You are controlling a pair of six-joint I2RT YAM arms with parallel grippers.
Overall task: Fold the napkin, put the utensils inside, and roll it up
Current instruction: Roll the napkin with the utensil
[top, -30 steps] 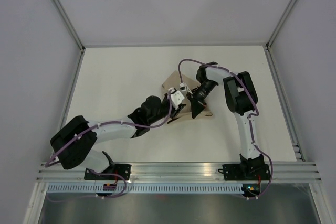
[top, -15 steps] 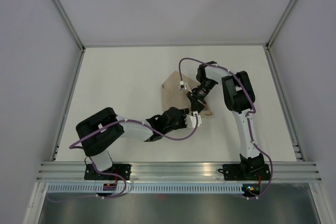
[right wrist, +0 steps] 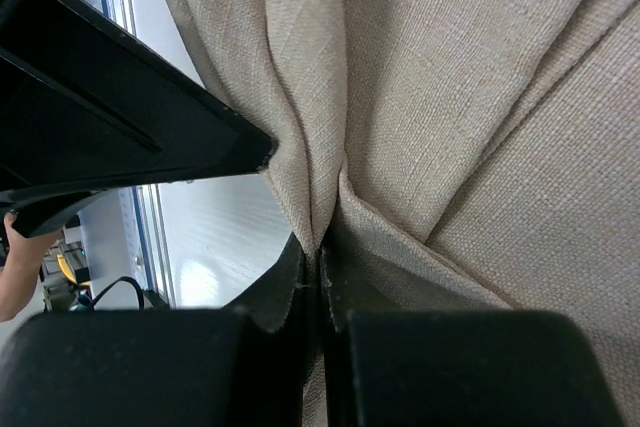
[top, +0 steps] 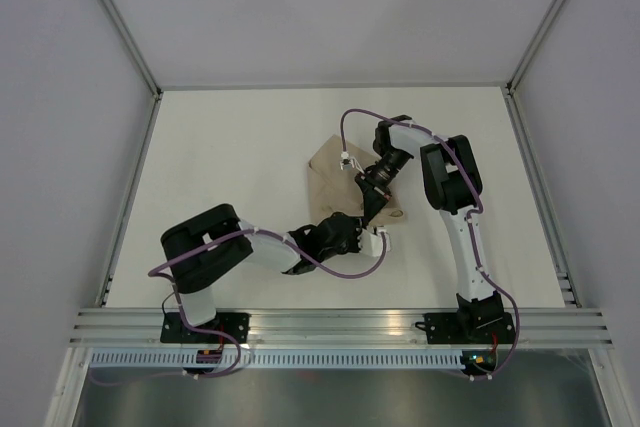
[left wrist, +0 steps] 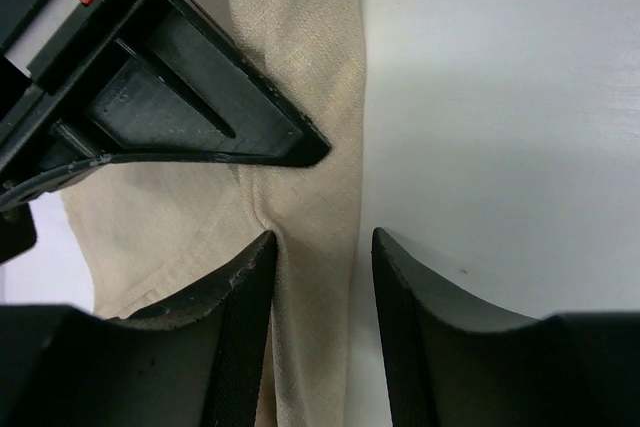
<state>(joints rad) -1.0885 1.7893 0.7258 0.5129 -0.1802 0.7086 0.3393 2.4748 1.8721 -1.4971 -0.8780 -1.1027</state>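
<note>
The beige napkin [top: 325, 175] lies bunched in the middle of the table. My right gripper [top: 371, 208] is shut on a raised fold of the napkin [right wrist: 470, 97]; the cloth is pinched between its fingertips [right wrist: 300, 277]. My left gripper [top: 368, 234] is low at the napkin's near edge, just in front of the right gripper. Its jaws are open, with a strip of napkin [left wrist: 315, 197] lying between the fingers [left wrist: 235, 317], which do not press on it. The utensils are hidden or out of view.
The right gripper's black finger [left wrist: 190, 97] is close above my left jaws. The left gripper's finger [right wrist: 110, 117] fills the upper left of the right wrist view. The white table [top: 220, 167] has raised rails at its sides. Both arms crowd the napkin's near right corner.
My left arm has come down toward the table with only a small sideways shift, ending at the napkin's near edge. My right gripper has stayed pinched on the fold, shifting only slightly.
</note>
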